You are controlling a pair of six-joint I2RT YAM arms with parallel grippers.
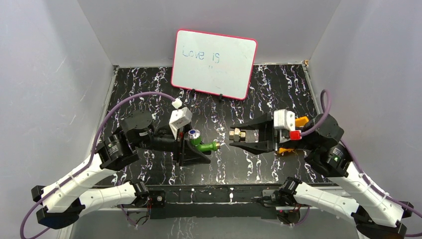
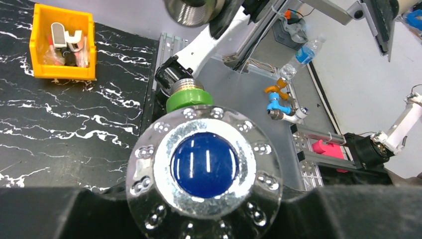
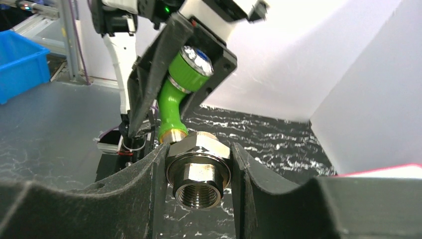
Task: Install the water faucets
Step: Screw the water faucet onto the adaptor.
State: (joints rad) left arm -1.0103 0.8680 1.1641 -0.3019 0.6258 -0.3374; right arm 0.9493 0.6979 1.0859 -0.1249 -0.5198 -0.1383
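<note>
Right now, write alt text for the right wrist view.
The right claw clamps a silver hex fitting, its threaded bore facing the camera. Behind it, the left claw holds a green tap, metal tip pointing down toward the fitting, above a black marbled table.

a: room in the middle?
b: only a narrow gap between tap point(image 1: 204, 147) and metal fitting point(image 1: 235, 134).
a: elsewhere?
b: bare desk point(image 1: 239, 167) in front; whiteboard point(image 1: 214, 63) blocks the back.
</note>
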